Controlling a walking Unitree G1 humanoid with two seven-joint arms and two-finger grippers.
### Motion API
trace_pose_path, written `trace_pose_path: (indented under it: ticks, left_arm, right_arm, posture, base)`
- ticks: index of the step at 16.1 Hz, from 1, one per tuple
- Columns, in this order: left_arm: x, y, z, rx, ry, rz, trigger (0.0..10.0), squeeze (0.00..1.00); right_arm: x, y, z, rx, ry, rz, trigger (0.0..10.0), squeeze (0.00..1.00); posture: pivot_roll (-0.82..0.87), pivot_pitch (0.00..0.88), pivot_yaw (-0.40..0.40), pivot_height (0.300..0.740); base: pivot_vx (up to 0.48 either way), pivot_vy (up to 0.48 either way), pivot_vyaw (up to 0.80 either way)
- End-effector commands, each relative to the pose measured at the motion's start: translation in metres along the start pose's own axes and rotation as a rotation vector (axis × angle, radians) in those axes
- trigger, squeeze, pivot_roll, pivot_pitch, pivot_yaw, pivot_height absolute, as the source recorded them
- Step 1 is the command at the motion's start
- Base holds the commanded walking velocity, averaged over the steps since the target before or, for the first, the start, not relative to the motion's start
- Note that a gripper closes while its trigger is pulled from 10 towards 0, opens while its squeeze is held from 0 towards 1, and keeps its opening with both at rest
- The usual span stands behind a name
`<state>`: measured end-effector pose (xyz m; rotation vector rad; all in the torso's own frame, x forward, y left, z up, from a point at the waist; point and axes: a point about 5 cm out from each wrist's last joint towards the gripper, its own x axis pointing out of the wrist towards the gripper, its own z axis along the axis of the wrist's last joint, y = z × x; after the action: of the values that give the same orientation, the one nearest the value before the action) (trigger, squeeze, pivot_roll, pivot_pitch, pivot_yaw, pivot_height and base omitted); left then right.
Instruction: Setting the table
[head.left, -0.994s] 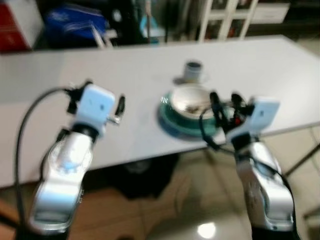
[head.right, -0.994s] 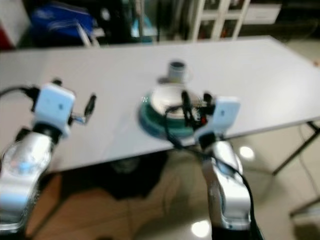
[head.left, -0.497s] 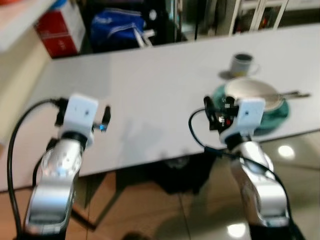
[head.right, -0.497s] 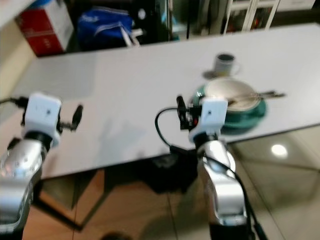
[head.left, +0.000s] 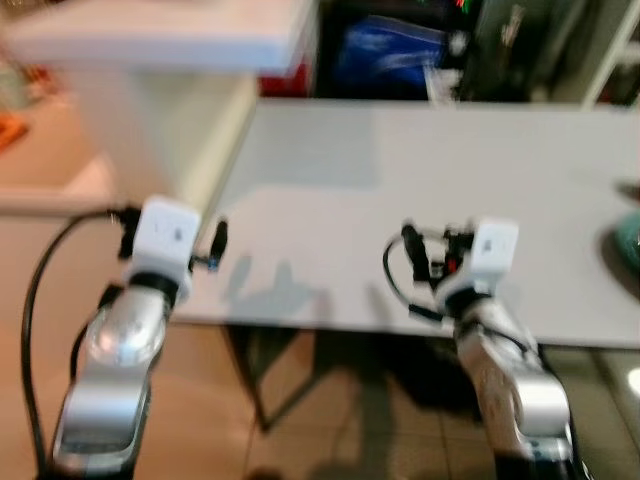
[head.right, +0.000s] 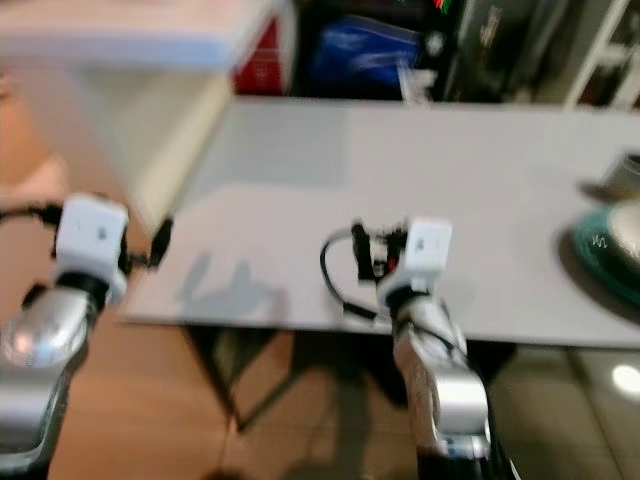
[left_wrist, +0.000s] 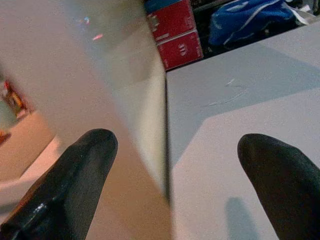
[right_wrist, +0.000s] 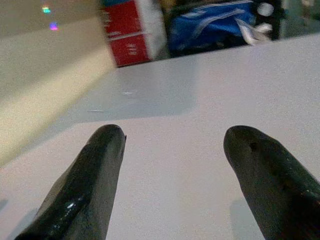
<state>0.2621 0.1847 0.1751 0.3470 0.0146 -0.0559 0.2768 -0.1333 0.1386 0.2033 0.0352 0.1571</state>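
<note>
The long pale grey table (head.left: 420, 180) is seen from its near left corner, and both arms are held up in front of the body, probably so that they stay free while the robot turns. The left gripper (left_wrist: 172, 175) is spread wide over the table corner beside a beige counter wall (left_wrist: 100, 75), and nothing is held in it. The right gripper (right_wrist: 172, 165) is also wide open and empty above the bare tabletop. The teal plate with a white bowl (head.right: 615, 250) and the small grey cup (head.right: 625, 175) are set at the far right edge. Compared with half a second ago, the whole view has swung left, so the dishes are now almost out of the picture.
</note>
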Motion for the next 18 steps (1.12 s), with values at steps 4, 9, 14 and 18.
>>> trace_pose_path:
  ticks: [4,9,14,18]
  left_arm:
    - [-0.006,-0.005,-0.002,0.031,0.015,-0.008,10.0,1.00]
    - [0.007,0.004,0.016,0.046,-0.050,0.055,10.0,0.00]
    - [0.015,0.006,0.039,0.067,-0.136,0.078,10.0,0.00]
    - [0.008,0.014,0.056,0.077,-0.184,0.123,10.0,0.00]
  right_arm:
    - [0.010,0.009,0.003,-0.007,0.007,0.069,10.0,1.00]
    - [0.023,0.018,0.006,-0.101,0.055,0.100,10.0,1.00]
    - [0.032,0.017,0.028,-0.057,-0.063,0.070,10.0,0.00]
    - [0.036,0.030,0.036,-0.034,-0.085,0.155,10.0,0.00]
  posture:
    - [0.11,0.000,-0.047,0.740]
    - [0.08,0.000,-0.079,0.740]
    - [0.11,0.000,-0.084,0.740]
    - [0.11,0.000,-0.099,0.740]
  base:
    - [0.000,0.480,0.00]
    - [0.000,0.480,0.00]
    - [0.000,0.480,-0.64]
    - [0.000,0.480,-0.80]
